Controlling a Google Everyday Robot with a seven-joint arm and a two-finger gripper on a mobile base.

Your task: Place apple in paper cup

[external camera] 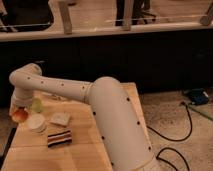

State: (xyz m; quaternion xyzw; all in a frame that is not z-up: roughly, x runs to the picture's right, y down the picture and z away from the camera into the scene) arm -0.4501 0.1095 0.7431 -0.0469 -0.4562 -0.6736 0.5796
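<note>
Jaws of my gripper (20,112) grip apple (20,116) at tabletop's (27,151) left edge, just beside paper cup (36,123), at its 10 o'clock. I see yellow-green round object (36,105) at cup's 12 o'clock, flat whitish square (60,119) at 3 o'clock, striped block (59,138) at 5 o'clock.

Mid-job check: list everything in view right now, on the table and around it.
apple: one, orange-red, at the table's left edge in view
paper cup: one, white, upright, just right of the apple
round object: one, yellow-green, behind the cup
flat square piece: one, whitish, right of the cup
striped block: one, dark and white, nearer the camera than the cup
table: one, light wood
cable: at least one, dark, floor at right
arm: one, white, reaching across the table
gripper: one, directly over the apple
</note>
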